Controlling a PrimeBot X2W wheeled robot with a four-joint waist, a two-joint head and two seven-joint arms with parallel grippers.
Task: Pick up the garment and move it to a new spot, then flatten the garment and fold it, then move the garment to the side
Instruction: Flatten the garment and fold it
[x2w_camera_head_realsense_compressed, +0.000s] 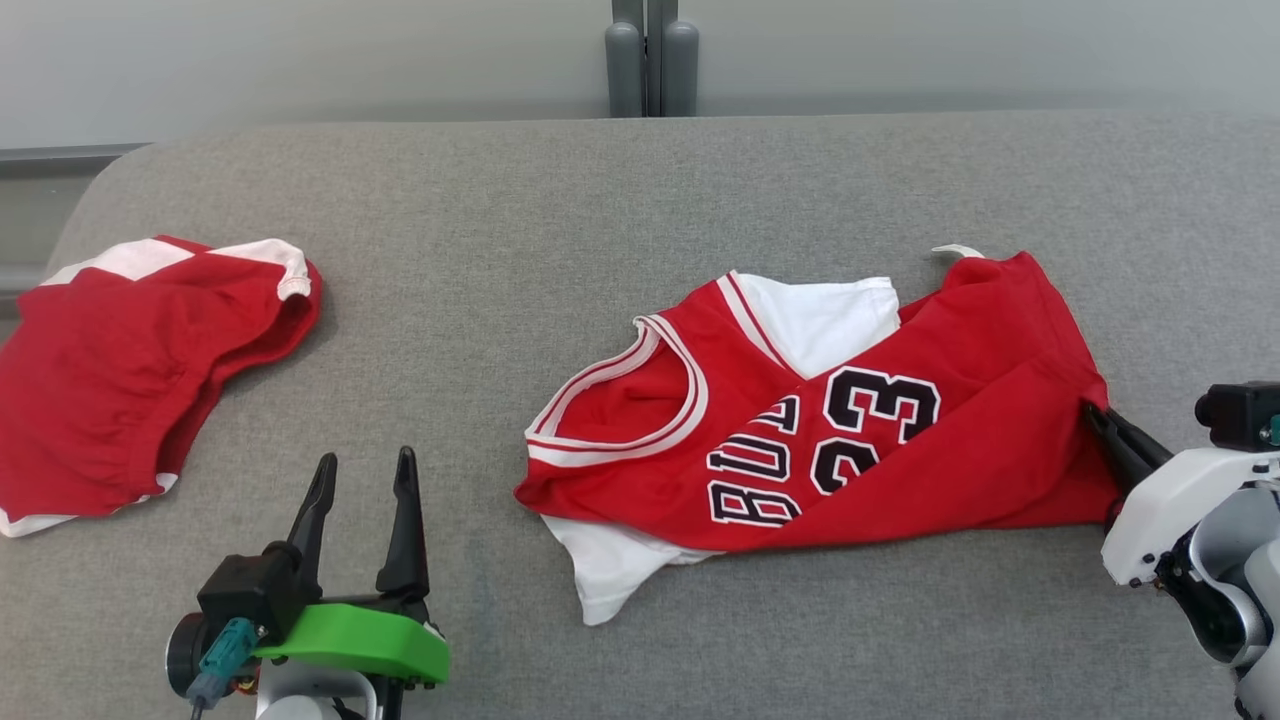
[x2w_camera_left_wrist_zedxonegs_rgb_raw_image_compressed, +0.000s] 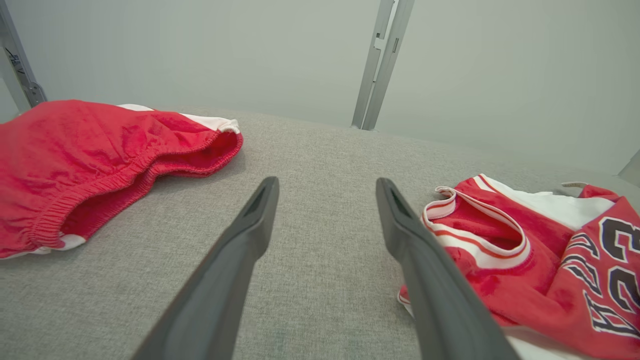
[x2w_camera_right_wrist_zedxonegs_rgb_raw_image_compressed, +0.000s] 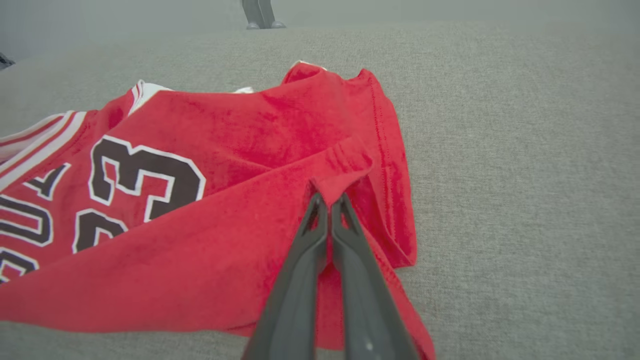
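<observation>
The garment, a crumpled red jersey (x2w_camera_head_realsense_compressed: 900, 450) with white trim and a black "23", lies on the right half of the grey padded table (x2w_camera_head_realsense_compressed: 560, 200). My right gripper (x2w_camera_head_realsense_compressed: 1092, 408) is at its right edge, shut on a pinched fold of the red hem. The right wrist view shows the two fingertips (x2w_camera_right_wrist_zedxonegs_rgb_raw_image_compressed: 318, 210) pressed together with the jersey (x2w_camera_right_wrist_zedxonegs_rgb_raw_image_compressed: 225, 200) cloth bunched between them at my right gripper (x2w_camera_right_wrist_zedxonegs_rgb_raw_image_compressed: 329, 199). My left gripper (x2w_camera_head_realsense_compressed: 365, 460) stands open near the front edge, left of the jersey and apart from it. In the left wrist view, my left gripper (x2w_camera_left_wrist_zedxonegs_rgb_raw_image_compressed: 327, 185) holds nothing, with the jersey (x2w_camera_left_wrist_zedxonegs_rgb_raw_image_compressed: 525, 265) to its right.
A pair of red shorts (x2w_camera_head_realsense_compressed: 120, 370) with white trim lies at the table's left edge, also seen as the red shorts (x2w_camera_left_wrist_zedxonegs_rgb_raw_image_compressed: 90, 150) from the left wrist. A grey post (x2w_camera_head_realsense_compressed: 650, 60) stands behind the table's far edge. Bare table surface lies between the two garments.
</observation>
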